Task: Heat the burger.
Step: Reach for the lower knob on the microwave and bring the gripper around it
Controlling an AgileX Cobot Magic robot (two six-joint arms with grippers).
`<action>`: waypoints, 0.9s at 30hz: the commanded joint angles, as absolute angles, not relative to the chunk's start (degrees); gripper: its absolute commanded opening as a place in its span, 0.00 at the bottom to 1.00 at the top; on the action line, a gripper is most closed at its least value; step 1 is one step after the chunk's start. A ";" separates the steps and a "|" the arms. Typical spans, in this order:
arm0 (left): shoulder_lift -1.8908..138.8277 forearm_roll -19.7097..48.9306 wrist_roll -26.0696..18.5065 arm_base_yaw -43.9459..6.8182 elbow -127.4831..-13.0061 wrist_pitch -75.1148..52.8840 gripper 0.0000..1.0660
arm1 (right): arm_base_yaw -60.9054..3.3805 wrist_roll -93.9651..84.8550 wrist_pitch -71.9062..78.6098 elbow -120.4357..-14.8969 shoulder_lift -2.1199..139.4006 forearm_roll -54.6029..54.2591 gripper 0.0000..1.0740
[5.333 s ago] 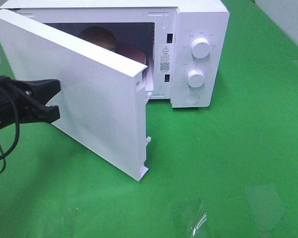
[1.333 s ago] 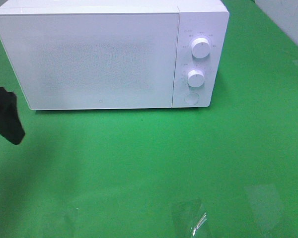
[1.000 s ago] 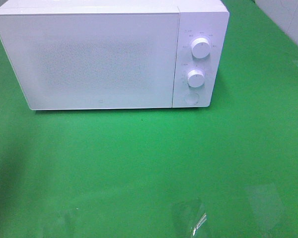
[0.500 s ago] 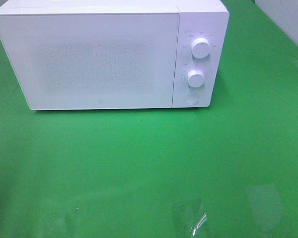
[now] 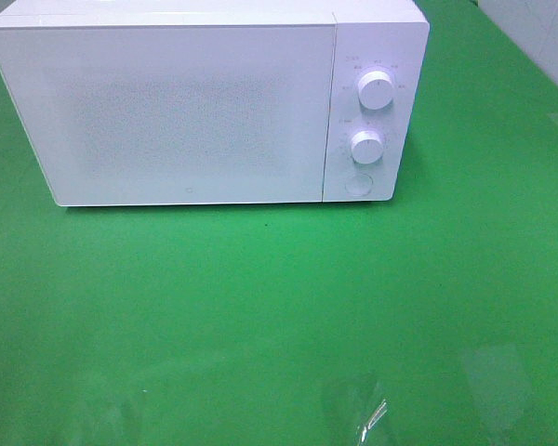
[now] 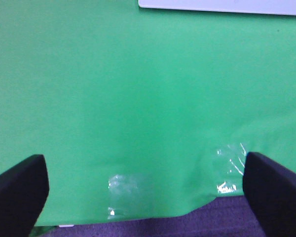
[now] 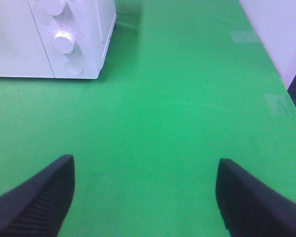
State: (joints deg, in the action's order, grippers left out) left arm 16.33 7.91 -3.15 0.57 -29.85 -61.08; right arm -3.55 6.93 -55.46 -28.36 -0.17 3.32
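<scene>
Swung shut since earlier, the microwave door (image 5: 186, 116) at upper left now hides the burger. Both the left gripper (image 6: 144, 173) and right gripper (image 7: 145, 170) hang with jaws wide apart over green cloth (image 5: 353, 307).

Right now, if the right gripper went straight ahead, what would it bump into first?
Probably only the green cloth: the open right gripper points along bare cloth. The microwave sits off to one side, likely outside its line, though depth is unclear.

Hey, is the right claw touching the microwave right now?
Apart. The right wrist view shows the right claw open over bare green cloth, with a wide stretch of cloth between its fingers and the microwave.
</scene>
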 commanded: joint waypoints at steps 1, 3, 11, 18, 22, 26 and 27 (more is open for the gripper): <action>12.49 8.02 -2.81 0.74 -29.62 -61.36 0.95 | -3.21 6.53 -54.89 -28.13 -1.72 3.21 0.71; 10.54 8.14 -2.81 0.74 -29.62 -61.36 0.95 | -3.21 6.53 -54.89 -28.13 -1.72 3.21 0.71; 1.03 8.14 -2.81 0.74 -29.62 -61.31 0.95 | -3.21 6.53 -54.89 -28.13 -1.72 3.21 0.71; -1.49 8.14 -2.81 0.74 -29.62 -61.36 0.95 | -3.21 6.53 -54.89 -28.13 -1.72 3.21 0.71; -1.55 8.08 -2.81 0.74 -29.62 -61.36 0.95 | -3.21 6.53 -54.89 -28.13 -1.72 3.21 0.71; -1.55 8.08 -2.81 0.74 -29.62 -61.36 0.95 | -3.21 6.53 -54.89 -28.13 -1.72 3.21 0.71; -1.55 8.08 -2.81 0.74 -29.62 -61.36 0.95 | -3.21 6.53 -54.89 -28.13 -1.72 3.21 0.71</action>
